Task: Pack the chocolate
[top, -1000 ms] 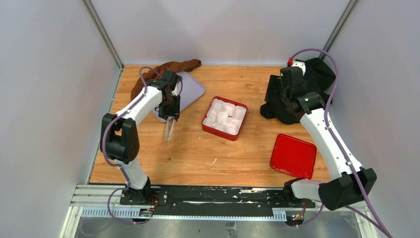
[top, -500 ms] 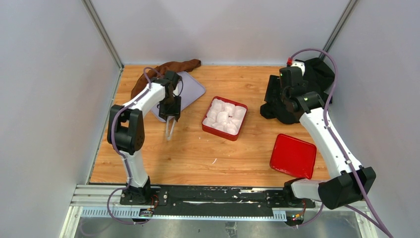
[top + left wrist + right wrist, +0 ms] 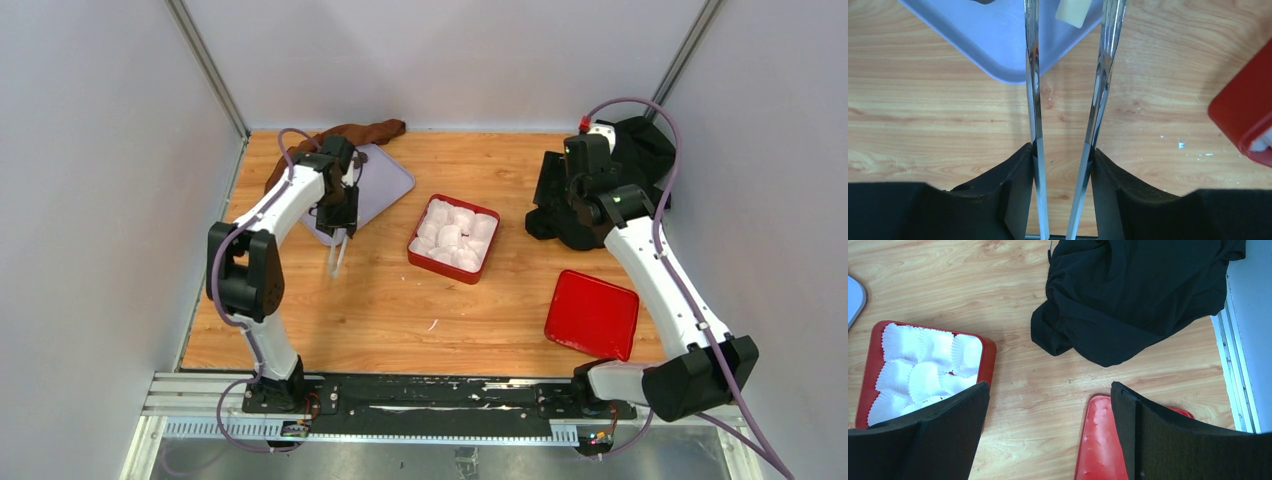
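Left tool (image 3: 1062,160) has edged toward the lilac tray (image 3: 988,45), pinching tweezers (image 3: 1034,100); probably a chocolate (image 3: 1074,11) lies ahead. Right tool (image 3: 1050,415) gapes wide, empty.

Plain pale grey walls (image 3: 450,60) enclose a light wooden tabletop (image 3: 400,310) on three sides, with slim metal corner posts (image 3: 207,65).

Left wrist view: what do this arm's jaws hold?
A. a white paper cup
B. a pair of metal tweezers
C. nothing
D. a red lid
B: the left gripper is clamped on a pair of metal tweezers, whose two thin shiny prongs reach towards the lavender tray.
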You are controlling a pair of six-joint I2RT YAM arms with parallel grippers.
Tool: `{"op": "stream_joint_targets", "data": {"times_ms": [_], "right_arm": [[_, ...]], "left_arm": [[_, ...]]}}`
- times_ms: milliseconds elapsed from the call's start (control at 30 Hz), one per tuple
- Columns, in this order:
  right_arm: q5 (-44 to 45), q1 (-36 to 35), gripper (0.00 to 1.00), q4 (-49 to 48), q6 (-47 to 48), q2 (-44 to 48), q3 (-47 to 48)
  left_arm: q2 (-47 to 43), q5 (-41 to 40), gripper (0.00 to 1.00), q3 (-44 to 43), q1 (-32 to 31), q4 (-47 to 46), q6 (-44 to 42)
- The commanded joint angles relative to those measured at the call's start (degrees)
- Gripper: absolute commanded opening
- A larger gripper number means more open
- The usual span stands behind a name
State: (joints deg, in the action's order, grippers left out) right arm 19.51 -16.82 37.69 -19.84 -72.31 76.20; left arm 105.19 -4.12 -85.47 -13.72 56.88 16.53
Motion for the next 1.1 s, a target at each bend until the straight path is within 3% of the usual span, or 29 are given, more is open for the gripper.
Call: {"op": "stream_joint_targets", "data": {"times_ms": [0,167,600,1067], "right_arm": [[-0.93,0.39,0.94,0.66,-1.38,-1.49,0.02],[-2.3,0.39,0.94,0.08,-2.04,-2.51,1.03],[-3.83,0.38,0.94,0.1,-2.06,-3.35,1.87],[-3.38,0.38,0.94,0.36,-2.08,-2.41,1.08]], "left_arm": [[-4.85,-1.92,0.47,1.39,-1.14,0.66,-2.53],[-2.76,-2.66,0.47,2.91,-1.23,0.77,-1.29],[5.93,-0.95,0.54,-2.68,-1.14,2.1,-2.12],[7.79,-0.63,0.49,-1.9,-0.5,2.16,-1.91]]}}
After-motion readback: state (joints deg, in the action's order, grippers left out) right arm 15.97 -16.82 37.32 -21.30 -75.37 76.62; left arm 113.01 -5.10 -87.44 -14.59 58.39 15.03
